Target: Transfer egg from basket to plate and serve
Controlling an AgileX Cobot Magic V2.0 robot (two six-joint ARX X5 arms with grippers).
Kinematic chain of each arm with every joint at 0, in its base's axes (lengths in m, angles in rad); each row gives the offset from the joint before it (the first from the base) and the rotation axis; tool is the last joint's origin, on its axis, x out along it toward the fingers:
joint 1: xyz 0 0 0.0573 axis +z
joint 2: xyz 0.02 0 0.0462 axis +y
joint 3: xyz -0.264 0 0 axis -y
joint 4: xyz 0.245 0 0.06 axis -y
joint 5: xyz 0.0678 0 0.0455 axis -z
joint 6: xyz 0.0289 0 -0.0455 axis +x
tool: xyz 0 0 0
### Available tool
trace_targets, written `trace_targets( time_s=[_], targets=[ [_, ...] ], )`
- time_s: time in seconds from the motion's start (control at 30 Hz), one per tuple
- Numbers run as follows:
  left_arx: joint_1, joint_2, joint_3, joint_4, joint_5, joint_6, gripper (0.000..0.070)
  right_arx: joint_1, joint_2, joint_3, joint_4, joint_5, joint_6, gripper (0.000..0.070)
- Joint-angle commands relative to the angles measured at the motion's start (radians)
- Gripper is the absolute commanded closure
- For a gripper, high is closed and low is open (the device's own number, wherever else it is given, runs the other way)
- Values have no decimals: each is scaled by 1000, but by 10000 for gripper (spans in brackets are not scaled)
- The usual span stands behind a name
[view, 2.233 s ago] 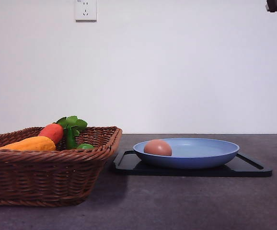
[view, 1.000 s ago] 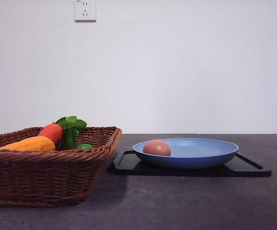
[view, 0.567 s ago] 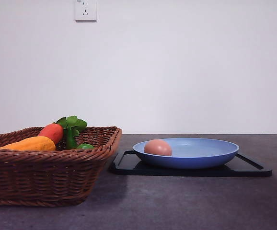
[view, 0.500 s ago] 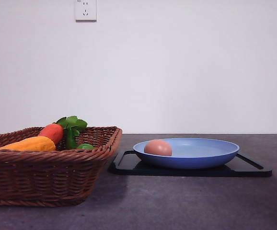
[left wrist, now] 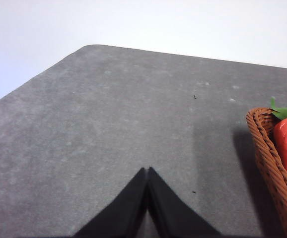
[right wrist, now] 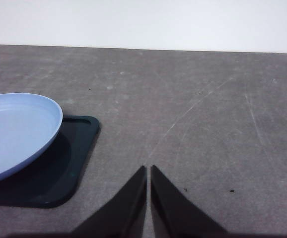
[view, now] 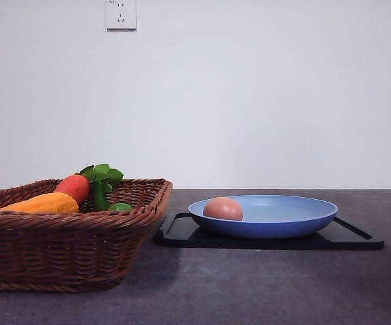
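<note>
From my station, the egg (view: 222, 208) lies in the plate (view: 297, 227), near its basket-side rim; the plate sits on a black tray (view: 182, 231) beside the basket (view: 67, 250). My worry is the serving: tilt or jolt the plate and the egg could roll over that shallow rim. It looks smooth, oval and brownish-pink, so I judge it slippery. The left pincer (left wrist: 147, 171) and right pincer (right wrist: 148, 170) are both pressed closed on nothing, above bare desk (right wrist: 208, 124).
</note>
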Motion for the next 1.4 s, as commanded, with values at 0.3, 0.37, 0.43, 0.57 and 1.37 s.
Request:
trace_targets(
  time_s=[0.3, 0.37, 0.43, 0.57, 1.37],
  targets=[
    [2, -2, -22, -14, -5, -5, 700, -2, 0, -6, 3, 0, -4, 700],
    [2, -2, -22, -13, -5, -5, 700, -2, 0, -6, 3, 0, -4, 700],
    [2, -2, -22, -14, -5, -5, 700, -2, 0, -6, 3, 0, -4, 700],
    [2, -2, -22, -13, -5, -5, 700, -2, 0, -6, 3, 0, -4, 700],
    [3, -2, -22, -14, -5, -5, 700, -2, 0, -6, 3, 0, -4, 700]
  ],
)
